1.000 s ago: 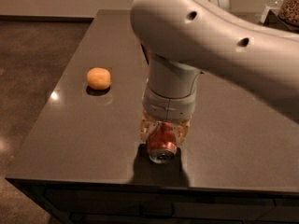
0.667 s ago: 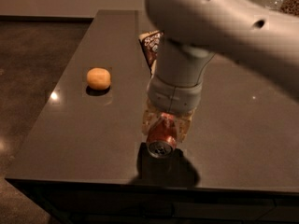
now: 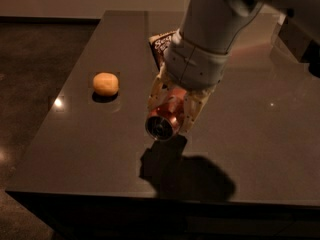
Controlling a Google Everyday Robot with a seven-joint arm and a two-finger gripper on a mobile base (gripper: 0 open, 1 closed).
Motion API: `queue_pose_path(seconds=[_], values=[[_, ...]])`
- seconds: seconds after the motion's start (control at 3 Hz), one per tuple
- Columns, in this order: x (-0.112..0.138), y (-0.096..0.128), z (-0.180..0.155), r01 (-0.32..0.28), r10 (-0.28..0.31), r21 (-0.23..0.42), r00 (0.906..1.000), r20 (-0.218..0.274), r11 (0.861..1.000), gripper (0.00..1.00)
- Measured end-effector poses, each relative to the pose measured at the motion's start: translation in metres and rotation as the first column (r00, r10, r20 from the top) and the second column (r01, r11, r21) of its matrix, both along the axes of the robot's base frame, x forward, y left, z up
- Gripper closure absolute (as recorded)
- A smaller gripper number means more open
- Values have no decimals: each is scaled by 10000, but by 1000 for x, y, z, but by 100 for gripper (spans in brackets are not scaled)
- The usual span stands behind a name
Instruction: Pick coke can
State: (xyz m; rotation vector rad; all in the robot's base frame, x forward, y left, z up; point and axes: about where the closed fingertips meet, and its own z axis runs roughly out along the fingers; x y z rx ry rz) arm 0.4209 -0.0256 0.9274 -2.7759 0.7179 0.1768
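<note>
Since a second ago the arm (image 3: 220,29) has swung up and back, and the can (image 3: 161,127) has come off the bench (image 3: 75,149) with it. Before, it lay on the top under the wrist; now it hangs in the air above the near middle of the bench. Its shadow (image 3: 185,176) lies apart from it on the surface below, which is why I judge it lifted clear.

The hand (image 3: 172,120) is pinching the can across its body. One of the pale fingers (image 3: 193,109) is on the right side and the other on the left. The can is held lying over, its silver end turned toward the near edge, probably because it was taken from above while on its side and has kept that tilt.

The arm's retreat has uncovered part of the bag (image 3: 162,45), just behind the wrist toward the far side. The fruit (image 3: 106,84) sits where it was, well to the left and apart from everything, so nothing crowds the lift.

The pick looks essentially made. What remains, as I judge it, is holding the grip while rising, since a smooth round can held at a tilt could slip if the squeeze eases.
</note>
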Motion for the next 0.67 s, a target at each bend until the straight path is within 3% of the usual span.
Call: queue_pose_path(seconds=[0.33,0.67], values=[[5,2,42,1110,-1106,879,9938,-103,9899,100],[7,0,62,1534,-1544,1266,9880,-20,9800,100]])
